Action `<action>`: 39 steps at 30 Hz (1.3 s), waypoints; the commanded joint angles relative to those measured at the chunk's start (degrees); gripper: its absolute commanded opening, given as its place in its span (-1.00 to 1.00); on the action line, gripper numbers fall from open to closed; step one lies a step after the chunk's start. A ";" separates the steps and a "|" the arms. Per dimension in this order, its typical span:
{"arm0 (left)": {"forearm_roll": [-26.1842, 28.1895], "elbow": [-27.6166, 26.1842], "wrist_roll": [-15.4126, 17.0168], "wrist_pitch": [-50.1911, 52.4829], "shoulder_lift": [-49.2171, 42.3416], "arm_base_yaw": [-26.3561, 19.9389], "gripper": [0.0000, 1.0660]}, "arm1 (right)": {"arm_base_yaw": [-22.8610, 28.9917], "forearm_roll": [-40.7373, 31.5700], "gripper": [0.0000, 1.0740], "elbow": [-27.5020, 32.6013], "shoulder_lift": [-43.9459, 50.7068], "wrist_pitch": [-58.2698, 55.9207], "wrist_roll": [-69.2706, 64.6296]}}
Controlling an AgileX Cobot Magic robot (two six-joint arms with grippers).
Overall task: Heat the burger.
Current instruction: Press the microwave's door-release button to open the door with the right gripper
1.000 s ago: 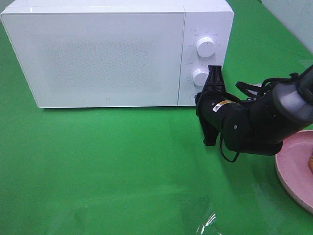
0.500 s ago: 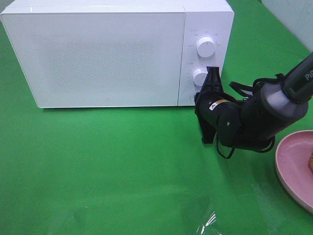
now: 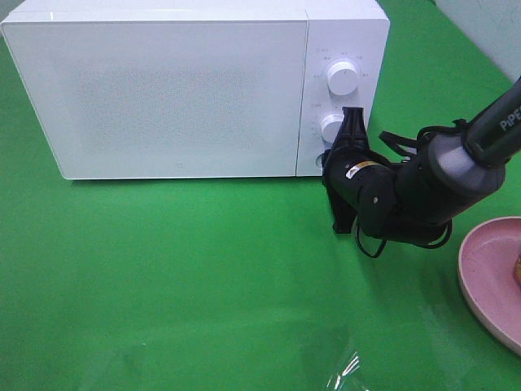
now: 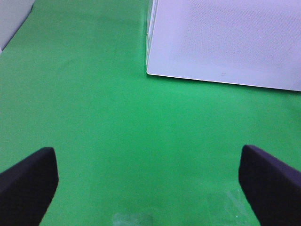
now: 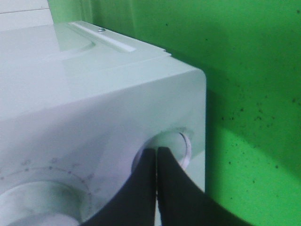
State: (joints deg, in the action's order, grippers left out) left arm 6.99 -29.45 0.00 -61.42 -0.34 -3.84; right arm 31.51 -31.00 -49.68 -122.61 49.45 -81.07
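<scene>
On the green cloth stands a white microwave [image 3: 179, 90] with its door closed. My right gripper [image 3: 328, 160] is shut, and its fingertips [image 5: 156, 149] touch the round button [image 5: 184, 143] at the bottom of the control panel, below the two dials. At the far right edge, a brown sliver of the burger [image 3: 518, 270] shows on the pink plate [image 3: 484, 269]; most of it is out of view. My left gripper [image 4: 150, 183] hangs open over bare green cloth in front of the microwave's left corner [image 4: 150, 70], with nothing between its fingers.
Two white dials, the upper [image 3: 342, 78] and the lower [image 3: 332, 127], sit on the panel. A clear plastic wrinkle [image 3: 346, 371] lies on the cloth near the front edge. A pale wall [image 3: 488, 24] rises at the back right.
The right gripper has edged left, closer to the microwave's panel, and its arm has swung up at the back. The left gripper has not moved.
</scene>
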 commanded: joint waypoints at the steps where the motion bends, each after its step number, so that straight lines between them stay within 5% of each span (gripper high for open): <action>1: 0.23 0.00 0.52 0.40 -0.86 -0.17 0.81 | -0.23 0.17 -1.00 -1.03 0.17 1.66 -0.11; 19: 0.23 0.00 0.46 0.40 -0.86 -0.17 0.81 | -0.23 -0.63 -1.00 -4.07 -3.27 17.88 0.52; 39: 0.23 0.00 0.52 0.40 -0.86 -0.17 0.81 | -0.23 -1.55 -1.00 -8.82 -6.07 15.87 0.40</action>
State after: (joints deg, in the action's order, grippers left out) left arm 6.99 -29.45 0.00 -61.42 -0.34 -3.84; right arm 33.35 -36.38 -53.63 -128.23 57.07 -79.58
